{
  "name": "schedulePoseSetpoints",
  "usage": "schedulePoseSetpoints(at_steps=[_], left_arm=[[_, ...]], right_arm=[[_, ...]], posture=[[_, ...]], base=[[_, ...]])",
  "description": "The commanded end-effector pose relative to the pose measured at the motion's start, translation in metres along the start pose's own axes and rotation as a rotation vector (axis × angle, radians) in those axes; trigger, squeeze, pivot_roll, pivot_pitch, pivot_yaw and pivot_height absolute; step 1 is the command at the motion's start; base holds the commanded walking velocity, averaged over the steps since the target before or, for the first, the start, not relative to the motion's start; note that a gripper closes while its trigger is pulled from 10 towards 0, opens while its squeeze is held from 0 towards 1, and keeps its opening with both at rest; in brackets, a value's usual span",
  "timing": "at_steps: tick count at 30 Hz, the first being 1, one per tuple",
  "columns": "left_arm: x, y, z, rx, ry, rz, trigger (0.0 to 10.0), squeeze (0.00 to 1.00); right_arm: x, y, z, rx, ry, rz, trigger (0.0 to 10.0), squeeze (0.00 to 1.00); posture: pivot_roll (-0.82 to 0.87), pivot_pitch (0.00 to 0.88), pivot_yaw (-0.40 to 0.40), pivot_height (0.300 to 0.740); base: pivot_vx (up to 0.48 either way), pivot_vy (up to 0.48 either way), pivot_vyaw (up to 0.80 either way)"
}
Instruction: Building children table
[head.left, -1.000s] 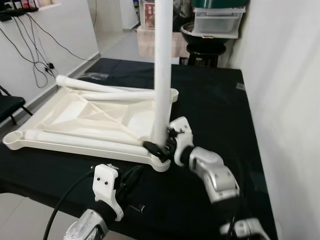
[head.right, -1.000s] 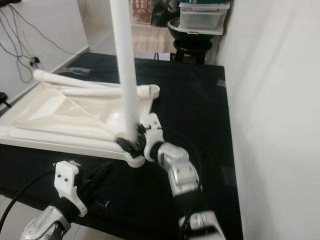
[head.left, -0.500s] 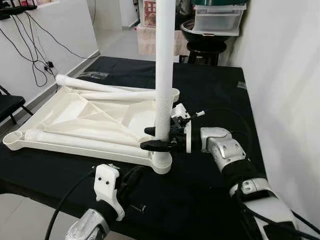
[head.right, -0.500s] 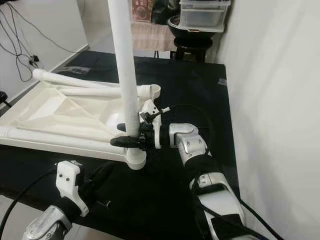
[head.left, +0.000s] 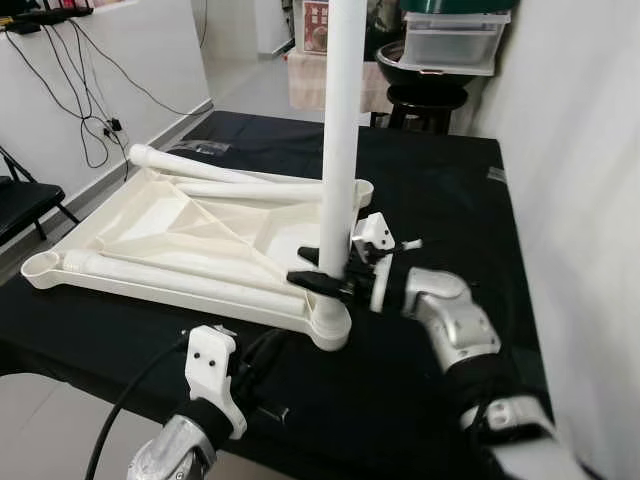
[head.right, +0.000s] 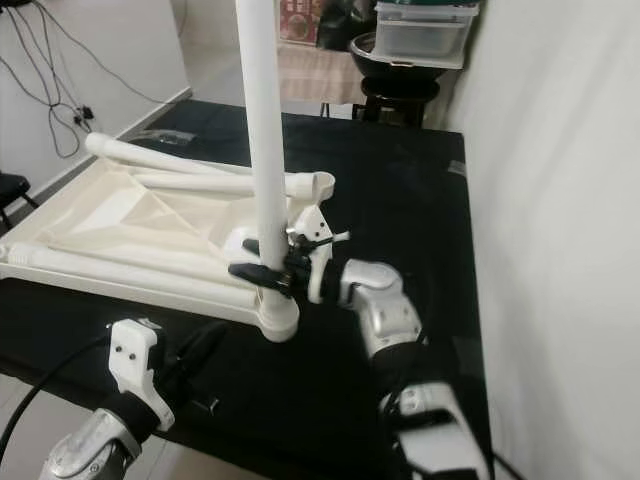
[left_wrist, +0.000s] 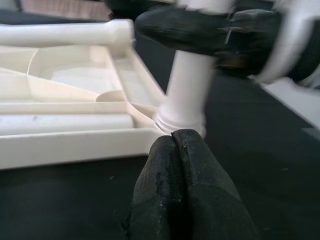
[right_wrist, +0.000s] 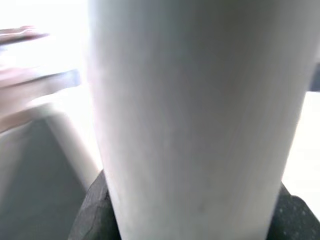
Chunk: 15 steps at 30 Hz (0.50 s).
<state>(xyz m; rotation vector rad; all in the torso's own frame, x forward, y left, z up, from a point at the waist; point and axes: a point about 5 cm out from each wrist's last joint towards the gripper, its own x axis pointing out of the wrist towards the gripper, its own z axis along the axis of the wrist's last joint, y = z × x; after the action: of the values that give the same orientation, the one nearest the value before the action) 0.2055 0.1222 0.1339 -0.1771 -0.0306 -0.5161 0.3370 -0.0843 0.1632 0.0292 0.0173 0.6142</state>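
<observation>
A white table top (head.left: 160, 235) lies upside down on the black cloth. One white leg (head.left: 342, 140) stands straight up in the round corner socket (head.left: 330, 325) nearest the robot. Three more white legs lie flat inside the top: one along the near edge (head.left: 170, 280) and two by the far edge (head.left: 215, 178), touching each other.

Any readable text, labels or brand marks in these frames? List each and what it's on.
None can be read.
White table top, upright leg, loose legs: plain, no marks.
Red-and-white printed item in the background: print too small and blurred to read.
Storage bin: no legible label.
Right claw: no marking legible.
</observation>
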Motion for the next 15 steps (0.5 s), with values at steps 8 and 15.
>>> schedulePoseSetpoints(at_steps=[8,15], left_arm=[[-0.003,0.003,-0.003,-0.012,0.029,-0.004,10.0,0.0],[-0.002,0.004,-0.002,-0.009,0.024,0.005,10.0,0.0]], right_arm=[[-0.005,0.006,-0.028,-0.02,0.204,-0.019,0.0,0.0],[-0.008,0.008,-0.021,0.015,0.191,-0.017,10.0,1.0]], posture=[[0.0,0.08,0.005,0.74],[0.0,0.074,0.006,0.74]], base=[[0.0,0.0,0.0],[0.0,0.0,0.0]])
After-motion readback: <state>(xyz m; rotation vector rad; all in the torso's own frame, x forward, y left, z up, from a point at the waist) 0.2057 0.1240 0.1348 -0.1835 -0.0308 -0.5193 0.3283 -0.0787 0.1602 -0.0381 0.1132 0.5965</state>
